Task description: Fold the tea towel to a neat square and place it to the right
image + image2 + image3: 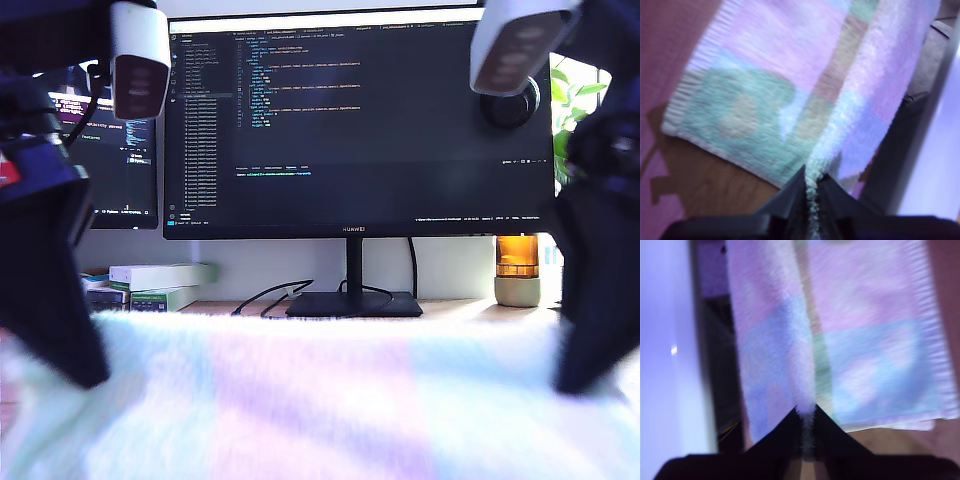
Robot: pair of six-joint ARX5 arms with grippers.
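The tea towel (320, 400), fluffy white with pastel pink and mint bands, stretches blurred across the bottom of the exterior view. Its upper edge is held up between two dark arms, one at that view's left (50, 290) and one at its right (600, 290). In the first wrist view my first gripper (811, 187) is shut on a raised fold of the tea towel (765, 100), with the rest lying below on the wooden table (715, 200). My second gripper (806, 432) is likewise shut on a fold of the tea towel (865, 340). The wrist views do not show which arm is which.
Behind the towel stands a large monitor (360, 120) on a black foot (352, 303), with cables (270, 295) beside it. A second screen (120, 160) and stacked boxes (160, 280) are at the exterior view's left. An amber jar (517, 270) and a plant (575, 100) are at its right.
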